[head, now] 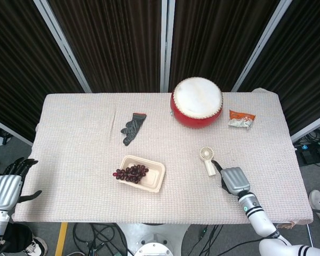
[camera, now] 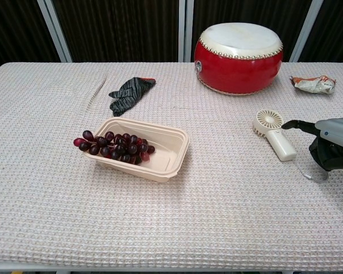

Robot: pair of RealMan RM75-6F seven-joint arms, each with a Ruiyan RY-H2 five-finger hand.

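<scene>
The small cream handheld fan (camera: 274, 135) lies flat on the tabletop (camera: 228, 217), toward the right front, its round grille pointing to the far side and its handle running toward the near right, with a grey wrist strap (camera: 315, 169) trailing from the handle's end. The right robot hand (camera: 327, 149) hovers just beside that handle, over the strap; one dark fingertip reaches out toward the fan's body, close to it but apparently short of contact, and the other fingers are curled loosely below the palm with nothing between them. In the head view the same hand (head: 233, 180) sits at the near-right end of the fan (head: 207, 159).

This looks like the approach stage of a pickup: the hand is beside the fan, no grasp made. The next move probably calls for bringing the fingers around the handle's narrow sides and closing on it without snagging the strap or nudging the light fan away across the woven cloth.

Further out, a beige tray (camera: 172, 155) of dark red grapes (camera: 111, 146) rests left of centre, a striped dark glove (camera: 127, 93) behind it, a red drum (camera: 239, 50) at the back and a crumpled snack wrapper (camera: 312, 84) at the far right. The left robot hand (head: 5, 189) hangs off the tabletop's left edge, fingers spread, holding nothing.
</scene>
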